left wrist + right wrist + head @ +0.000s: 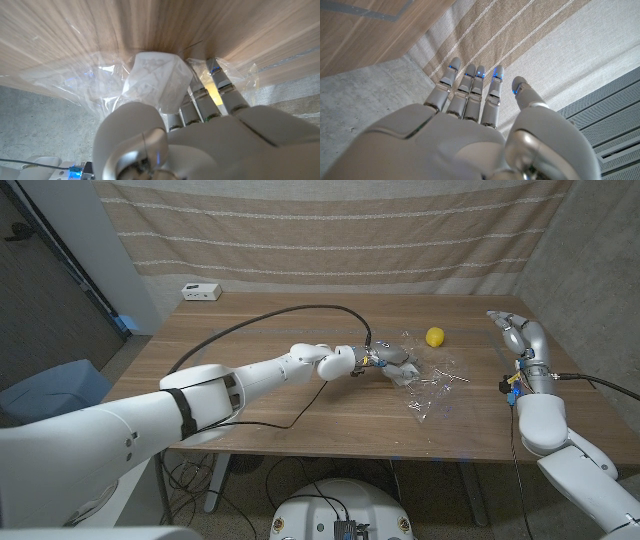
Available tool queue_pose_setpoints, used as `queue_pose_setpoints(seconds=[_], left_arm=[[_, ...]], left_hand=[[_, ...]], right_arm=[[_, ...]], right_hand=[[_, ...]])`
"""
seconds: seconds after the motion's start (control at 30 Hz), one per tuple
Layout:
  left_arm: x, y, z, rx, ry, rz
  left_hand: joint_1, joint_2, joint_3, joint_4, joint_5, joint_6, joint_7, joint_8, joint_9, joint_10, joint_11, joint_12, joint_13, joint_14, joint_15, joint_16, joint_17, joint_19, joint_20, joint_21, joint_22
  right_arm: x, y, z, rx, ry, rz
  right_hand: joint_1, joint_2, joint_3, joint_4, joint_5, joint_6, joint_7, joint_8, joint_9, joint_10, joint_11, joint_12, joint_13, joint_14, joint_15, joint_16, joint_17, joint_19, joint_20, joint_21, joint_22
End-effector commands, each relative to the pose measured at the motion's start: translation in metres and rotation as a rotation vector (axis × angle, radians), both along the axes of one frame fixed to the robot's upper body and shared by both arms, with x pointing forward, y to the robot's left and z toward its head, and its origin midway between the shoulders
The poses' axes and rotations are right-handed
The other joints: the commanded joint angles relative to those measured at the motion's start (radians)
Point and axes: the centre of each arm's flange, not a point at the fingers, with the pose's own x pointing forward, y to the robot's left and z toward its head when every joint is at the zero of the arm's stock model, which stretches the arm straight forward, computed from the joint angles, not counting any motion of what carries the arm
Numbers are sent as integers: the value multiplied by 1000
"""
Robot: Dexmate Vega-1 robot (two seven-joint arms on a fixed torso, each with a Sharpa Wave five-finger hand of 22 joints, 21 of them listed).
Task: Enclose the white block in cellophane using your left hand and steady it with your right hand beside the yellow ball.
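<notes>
The white block is gripped under cellophane by the left robot hand, near the yellow ball; the film should be folded snugly (judged); the right robot hand, fingers extended and empty, should be brought beside the ball.

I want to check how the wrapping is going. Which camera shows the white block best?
The left wrist view: the white block sits close up under the cellophane, at the left hand's fingers. The head view shows it small, mostly hidden by that hand. The right wrist view looks at the curtain.
</notes>
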Motion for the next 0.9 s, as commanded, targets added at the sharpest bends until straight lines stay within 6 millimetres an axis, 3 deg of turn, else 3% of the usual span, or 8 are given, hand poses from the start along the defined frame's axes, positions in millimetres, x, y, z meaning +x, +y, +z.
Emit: queue_pose_setpoints(seconds=[0.03,0.2,0.43,0.5,0.9], left_arm=[[-4,4,2,-37,-28,6],[-5,11,15,-142,-15,13],[-5,31,43,-339,89,14],[-6,33,46,-366,102,11],[-15,56,69,-536,199,-41]], left_hand=[[49,11,217,-199,2,-1,3,-10,1,-16,26,-12,4,-21,-47,-14,6,12,-23,-5,22],[3,-14,206,-182,-2,-41,-6,-31,0,-78,39,-46,7,-99,-26,-28,11,-56,-10,-33,22],[-127,-61,143,-139,-6,-122,-24,-38,-1,-213,65,-78,12,-248,26,-28,17,-171,3,-89,21],[-152,-68,131,-131,-7,-139,-27,-39,-1,-240,76,-79,12,-267,37,-26,18,-184,8,-97,21],[-187,-74,117,-119,-7,-133,-21,-33,-1,-262,84,-76,13,-294,55,-24,19,-208,17,-110,22]], right_arm=[[-2,-1,-1,-4,-1,-3],[-2,-1,-1,-4,1,1],[1,1,1,-13,2,11],[1,2,1,-10,1,12],[3,4,0,-7,2,15]], right_hand=[[-7,2,-2,0,0,2,3,4,6,6,4,7,4,6,-5,4,2,0,7,0,3],[-7,2,-2,-1,0,2,3,4,6,6,3,6,4,5,-5,3,2,0,7,0,3],[-7,2,-2,-1,0,1,3,3,6,5,3,6,4,5,-5,2,1,0,7,-1,3],[-7,1,-1,-1,0,0,3,3,6,5,3,6,4,5,-5,2,1,0,7,-1,3],[-9,1,0,-2,1,0,2,3,6,6,5,6,4,5,-5,-1,-1,-1,8,-1,3]])
